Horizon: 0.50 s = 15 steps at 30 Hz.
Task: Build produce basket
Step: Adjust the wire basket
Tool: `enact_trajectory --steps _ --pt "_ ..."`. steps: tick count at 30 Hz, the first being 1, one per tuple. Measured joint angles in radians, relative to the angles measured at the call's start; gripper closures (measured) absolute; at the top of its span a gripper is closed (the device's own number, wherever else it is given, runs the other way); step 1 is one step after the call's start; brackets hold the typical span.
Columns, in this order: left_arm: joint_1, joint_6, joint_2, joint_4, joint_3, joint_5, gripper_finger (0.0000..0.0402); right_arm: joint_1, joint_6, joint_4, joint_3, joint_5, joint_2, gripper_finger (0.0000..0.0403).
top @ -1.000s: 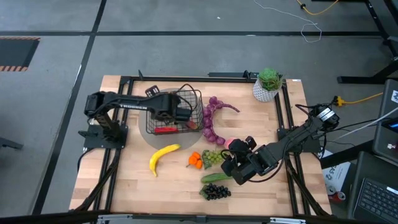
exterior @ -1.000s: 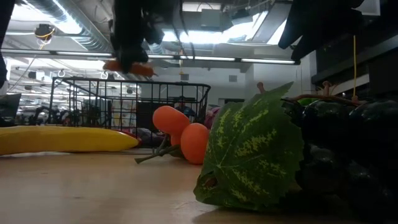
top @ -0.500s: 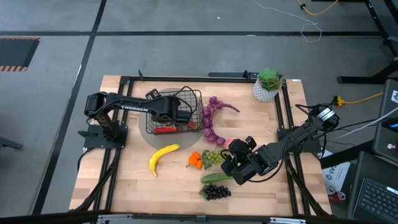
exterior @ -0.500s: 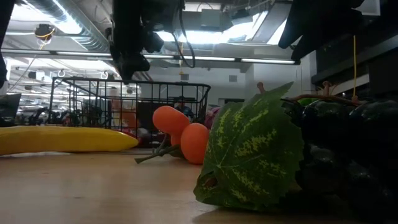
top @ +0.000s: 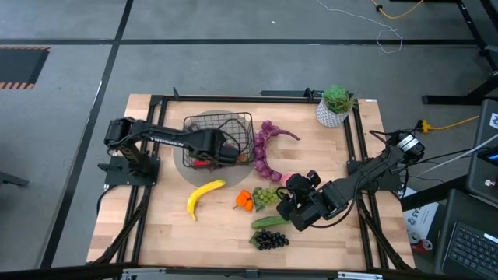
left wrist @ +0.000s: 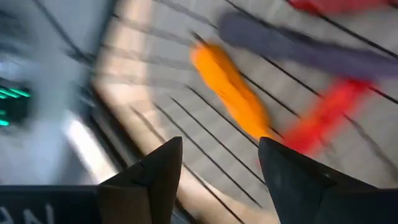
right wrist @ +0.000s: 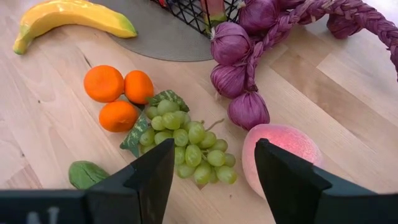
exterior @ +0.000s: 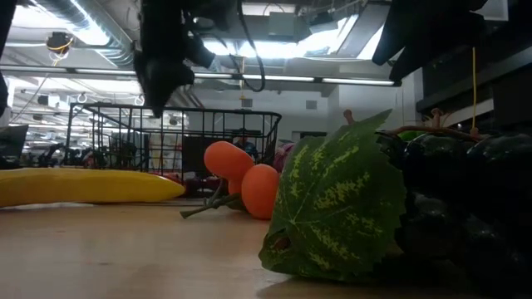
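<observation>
The black wire basket (top: 230,134) stands on a grey round mat (top: 189,173) at the table's far middle. An orange piece (left wrist: 230,93) and red chillies (left wrist: 323,118) lie on its mesh floor. My left gripper (top: 220,148) hangs open over the basket's near side and holds nothing. My right gripper (right wrist: 214,149) stands open above the green grapes (right wrist: 186,146) and the pink peach (right wrist: 283,155), touching neither. On the wood lie the banana (top: 204,196), the oranges (top: 244,200), the cucumber (top: 268,222), the dark grapes (top: 270,239) and the purple string of bulbs (top: 264,148).
A white pot with a green plant (top: 336,105) stands at the far right corner. A black frame (top: 358,155) runs round the tabletop. Bare wood shows at the near left of the table (top: 156,233).
My left gripper has opened and let go of the orange piece, which has dropped from above the rim onto the basket's floor. The gripper has then shifted a little toward the table's left and near side and tipped, staying over the basket.
</observation>
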Motion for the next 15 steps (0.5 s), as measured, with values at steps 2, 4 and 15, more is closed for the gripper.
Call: enact_trajectory --steps 2,4,15 --pt "-0.029 -0.059 0.000 0.000 0.000 0.131 0.0195 0.000 0.000 0.000 0.000 0.000 0.000 0.0182" --pt "-0.066 -0.102 0.000 -0.001 0.000 0.248 0.0195 0.000 0.000 0.000 0.000 0.000 0.000 0.0182" --pt "-0.244 -0.131 -0.021 -0.002 0.002 0.168 0.0195 0.000 0.000 0.000 0.000 0.001 0.000 0.0182"
